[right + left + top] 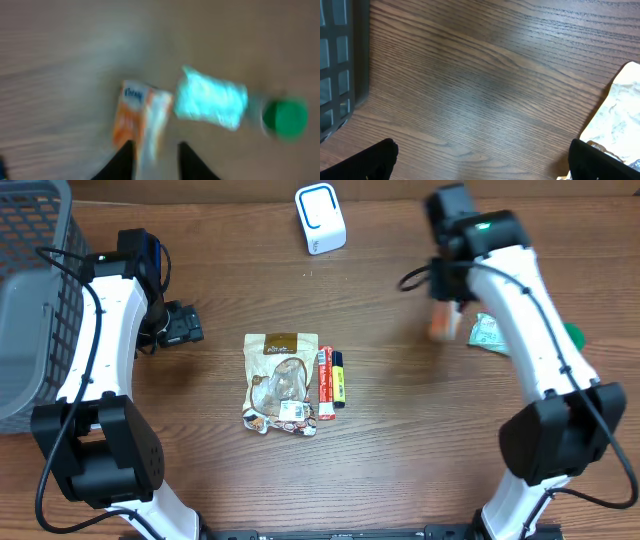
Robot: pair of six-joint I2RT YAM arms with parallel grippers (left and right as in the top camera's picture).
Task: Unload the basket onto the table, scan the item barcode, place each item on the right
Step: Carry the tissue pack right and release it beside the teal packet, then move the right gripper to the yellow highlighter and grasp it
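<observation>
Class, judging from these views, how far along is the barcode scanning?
Done: nothing provable; no scan shows. In hand: the right pincer straddles the blurred orange-and-white carton, grip unclear. To do: brown snack pouch and red tube wait mid-table, away from the white box scanner; left pincer open, empty.

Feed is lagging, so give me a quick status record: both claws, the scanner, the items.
left claw: open, over bare table, empty
right claw: jaws apart around end of orange-white box; view blurred, grip unclear
scanner: white, far side of table, alone
centre items: snack pouch, red tube, yellow-black tube, side by side
beside box: green-white packet, green round item
basket: grey, at left
</observation>
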